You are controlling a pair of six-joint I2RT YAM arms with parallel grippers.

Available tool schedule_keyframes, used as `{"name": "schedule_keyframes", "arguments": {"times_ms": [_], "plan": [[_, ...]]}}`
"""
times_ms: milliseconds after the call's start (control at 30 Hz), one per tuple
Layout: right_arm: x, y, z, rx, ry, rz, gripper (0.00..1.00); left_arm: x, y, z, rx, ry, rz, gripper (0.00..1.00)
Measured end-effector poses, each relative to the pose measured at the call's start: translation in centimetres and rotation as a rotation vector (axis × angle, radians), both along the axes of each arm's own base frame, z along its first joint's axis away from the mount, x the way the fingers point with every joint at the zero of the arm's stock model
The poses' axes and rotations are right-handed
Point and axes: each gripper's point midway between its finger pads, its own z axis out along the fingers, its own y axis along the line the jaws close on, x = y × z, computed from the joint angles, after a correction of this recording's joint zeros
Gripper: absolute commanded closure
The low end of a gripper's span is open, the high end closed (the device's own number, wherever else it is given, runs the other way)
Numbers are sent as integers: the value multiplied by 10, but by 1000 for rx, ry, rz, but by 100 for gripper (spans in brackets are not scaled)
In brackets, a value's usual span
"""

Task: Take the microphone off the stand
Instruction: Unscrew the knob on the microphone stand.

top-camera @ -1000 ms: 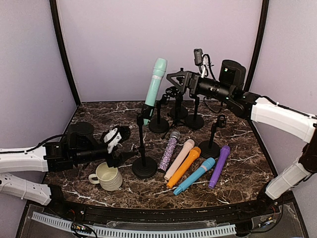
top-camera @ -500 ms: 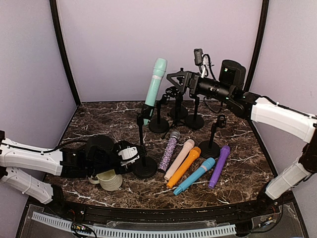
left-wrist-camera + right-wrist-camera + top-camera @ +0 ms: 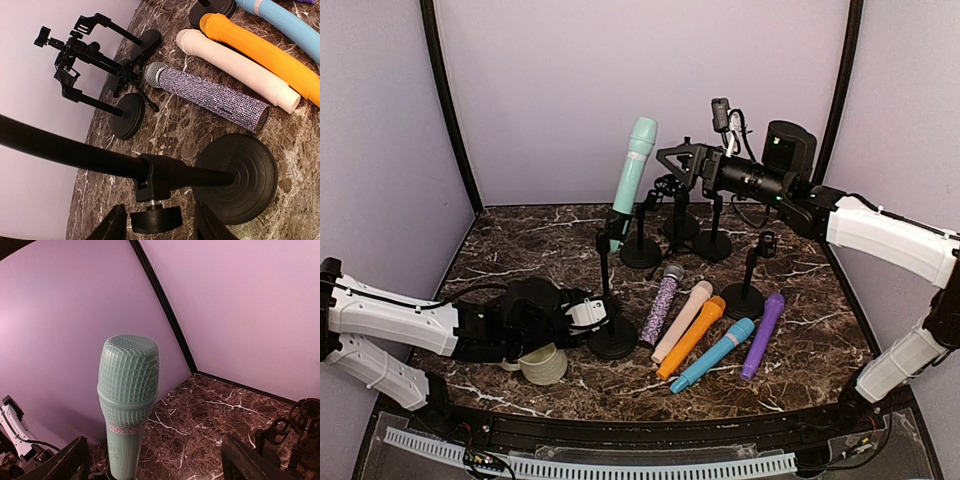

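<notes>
Teal microphone (image 3: pixel 633 175) is still in its stand (image 3: pixel 613 340), tilted, head up and leaning right, over the left-centre of the counter (image 3: pixel 520 250).

Right gripper (image 3: pixel 672 160) is up at head height, just right of the mic and not touching. In the wrist view the mic head (image 3: pixel 128 385) sits ahead of it, left of centre between the widely spread fingers (image 3: pixel 65 465), so it holds nothing.

Left gripper (image 3: pixel 595 312) is low on the stand pole, just above the base. In its wrist view the fingers (image 3: pixel 116 225) straddle the pole's clamp knob (image 3: pixel 152 220). A small gap shows on each side, so it is part-open with no grip.

Five loose mics lie right of the base, the sequined one (image 3: pixel 660 308) nearest.
</notes>
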Motion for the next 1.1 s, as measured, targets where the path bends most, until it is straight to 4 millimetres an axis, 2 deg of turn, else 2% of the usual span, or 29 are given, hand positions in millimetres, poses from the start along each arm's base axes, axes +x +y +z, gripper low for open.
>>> {"name": "schedule_keyframes", "arguments": {"times_ms": [533, 633, 900, 1100], "plan": [[0, 0, 0, 0, 0, 0, 9, 5, 1, -3, 8, -14, 27, 71], [0, 0, 0, 0, 0, 0, 8, 3, 1, -2, -11, 5, 29, 77], [0, 0, 0, 1, 0, 0, 9, -12, 1, -4, -108, 130, 9, 81], [0, 0, 0, 3, 3, 1, 9, -8, 3, -6, -238, 294, 28, 83]]}}
